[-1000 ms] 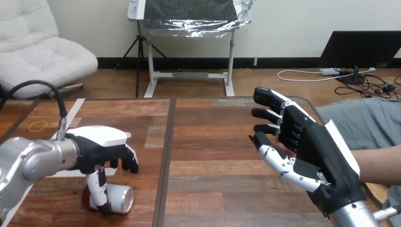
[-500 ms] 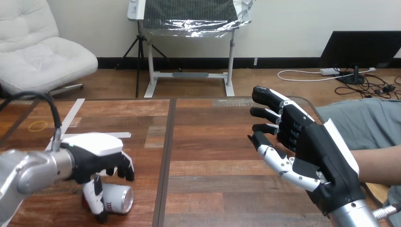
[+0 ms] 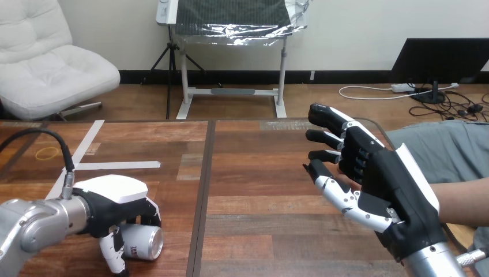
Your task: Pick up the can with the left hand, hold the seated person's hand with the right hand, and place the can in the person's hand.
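Black-and-white left hand (image 3: 115,202): fingers curled over the can (image 3: 141,242), thumb down at its end | can: smooth silver cylinder, lying on its side on the wooden table (image 3: 259,190) | right hand (image 3: 375,179): raised, fingers straight and spread | person's forearm (image 3: 461,202) just behind it.

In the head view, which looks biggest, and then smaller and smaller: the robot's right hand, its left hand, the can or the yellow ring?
1. right hand, though it may look bigger because it is raised toward the camera
2. left hand
3. can, partly hidden under the left hand
4. yellow ring
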{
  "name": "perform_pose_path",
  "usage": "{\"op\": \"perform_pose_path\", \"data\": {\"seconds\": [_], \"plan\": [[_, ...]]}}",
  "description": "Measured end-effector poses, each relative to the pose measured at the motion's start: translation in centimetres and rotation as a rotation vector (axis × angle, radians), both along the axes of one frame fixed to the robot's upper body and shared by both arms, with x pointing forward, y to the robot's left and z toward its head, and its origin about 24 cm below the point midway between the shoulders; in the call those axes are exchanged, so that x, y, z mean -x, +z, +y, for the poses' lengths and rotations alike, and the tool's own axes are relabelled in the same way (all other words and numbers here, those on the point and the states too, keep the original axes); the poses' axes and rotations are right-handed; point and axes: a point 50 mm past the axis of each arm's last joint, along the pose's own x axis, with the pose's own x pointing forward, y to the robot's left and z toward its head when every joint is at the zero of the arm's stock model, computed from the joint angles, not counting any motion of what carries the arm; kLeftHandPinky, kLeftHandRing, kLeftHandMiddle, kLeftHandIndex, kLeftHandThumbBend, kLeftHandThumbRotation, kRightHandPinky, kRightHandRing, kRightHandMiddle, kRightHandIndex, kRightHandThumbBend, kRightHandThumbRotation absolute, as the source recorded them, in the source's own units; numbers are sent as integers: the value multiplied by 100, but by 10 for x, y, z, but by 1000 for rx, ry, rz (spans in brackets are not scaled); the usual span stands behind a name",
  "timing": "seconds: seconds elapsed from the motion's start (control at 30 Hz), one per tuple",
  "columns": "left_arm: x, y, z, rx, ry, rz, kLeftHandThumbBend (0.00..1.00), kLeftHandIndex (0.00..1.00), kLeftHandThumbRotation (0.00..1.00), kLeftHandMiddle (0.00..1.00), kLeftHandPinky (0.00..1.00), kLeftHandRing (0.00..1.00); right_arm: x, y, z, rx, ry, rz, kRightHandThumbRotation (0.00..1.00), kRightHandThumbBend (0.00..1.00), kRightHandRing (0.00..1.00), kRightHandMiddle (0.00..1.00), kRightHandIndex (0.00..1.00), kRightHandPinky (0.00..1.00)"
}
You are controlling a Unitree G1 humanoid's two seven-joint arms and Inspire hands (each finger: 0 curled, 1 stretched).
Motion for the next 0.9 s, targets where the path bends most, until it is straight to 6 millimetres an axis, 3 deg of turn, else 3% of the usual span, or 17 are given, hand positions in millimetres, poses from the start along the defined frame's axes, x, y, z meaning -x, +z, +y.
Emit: {"op": "perform_pose_path", "data": {"seconds": [0.4,0.9], "plan": [[5,-3,1,10,0,-19,81,74,8,76,66,72,-1,0,-3,6,-12,4,1,33,85,90,87,76],[11,-8,3,35,-7,-134,77,66,1,66,55,61,-2,2,-3,18,-7,0,2,33,85,89,86,76]]}}
